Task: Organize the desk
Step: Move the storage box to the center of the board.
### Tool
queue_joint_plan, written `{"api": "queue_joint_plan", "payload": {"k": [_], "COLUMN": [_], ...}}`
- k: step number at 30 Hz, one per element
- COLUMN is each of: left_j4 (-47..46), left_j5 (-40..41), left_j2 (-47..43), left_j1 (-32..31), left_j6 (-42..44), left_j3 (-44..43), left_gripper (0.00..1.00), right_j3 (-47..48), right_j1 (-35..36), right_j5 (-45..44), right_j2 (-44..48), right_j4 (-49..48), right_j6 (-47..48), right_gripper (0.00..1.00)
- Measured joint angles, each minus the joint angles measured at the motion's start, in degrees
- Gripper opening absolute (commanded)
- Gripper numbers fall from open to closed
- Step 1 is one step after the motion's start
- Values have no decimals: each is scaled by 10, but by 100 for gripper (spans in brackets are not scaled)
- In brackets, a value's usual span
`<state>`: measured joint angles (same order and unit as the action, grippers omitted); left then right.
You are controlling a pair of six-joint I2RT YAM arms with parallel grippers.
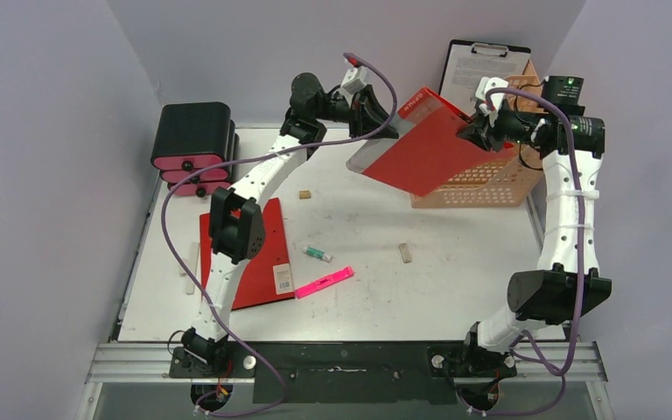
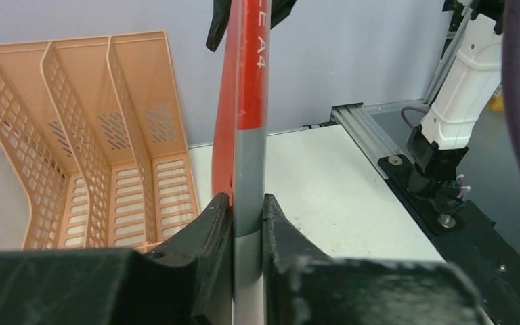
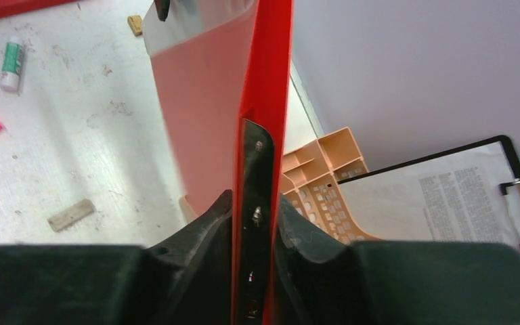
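– Desk point(image 1: 455, 280) is the white scuffed top stretching out from both arm bases, right?
– Yes. A second folder point(image 1: 267, 236), a pink marker point(image 1: 324, 282) and a glue stick point(image 1: 318, 254) lie on it.
– And the fingers?
– The left gripper point(image 2: 247, 203) pinches the grey edge of a red folder point(image 1: 420, 144), and the right gripper point(image 3: 254, 203) is clamped on the opposite edge. The folder hangs tilted in the air between them, beside the orange rack point(image 1: 490, 184).
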<state>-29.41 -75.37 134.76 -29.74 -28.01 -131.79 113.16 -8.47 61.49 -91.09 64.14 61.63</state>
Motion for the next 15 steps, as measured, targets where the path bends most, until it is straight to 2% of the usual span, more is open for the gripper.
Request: {"api": "queue_joint_plan", "payload": {"k": [1,2,3,4,7,9,11,15], "left_j4": [-11,-20,-28,-31,-30,-31,-35,-57], "left_j5": [-2,-1,1,4,11,21,32,47], "left_j2": [0,0,0,0,0,0,0,0], "left_j1": [0,0,1,2,5,7,10,23], "left_j6": [-9,-20,-32,-46,-80,-94,-110,-150], "left_j3": [2,6,11,15,28,37,48,67], "left_gripper": [0,0,0,0,0,0,0,0], "right_j3": [-6,-14,-26,-32,-49,-56,-59,-60], "right_j1": [0,0,3,5,11,15,15,15], "right_j5": [0,0,-3,-6,-20,-35,-61,-144], "right_j2": [1,3,8,10,19,26,33,43], "right_j4": [-10,-21,-42,-54,-116,-152,-195,-283], "right_j6": [-12,-26,-43,-62,-115,-153,-206,-314], "right_gripper": [38,60,75,82,96,100,94,94]}}
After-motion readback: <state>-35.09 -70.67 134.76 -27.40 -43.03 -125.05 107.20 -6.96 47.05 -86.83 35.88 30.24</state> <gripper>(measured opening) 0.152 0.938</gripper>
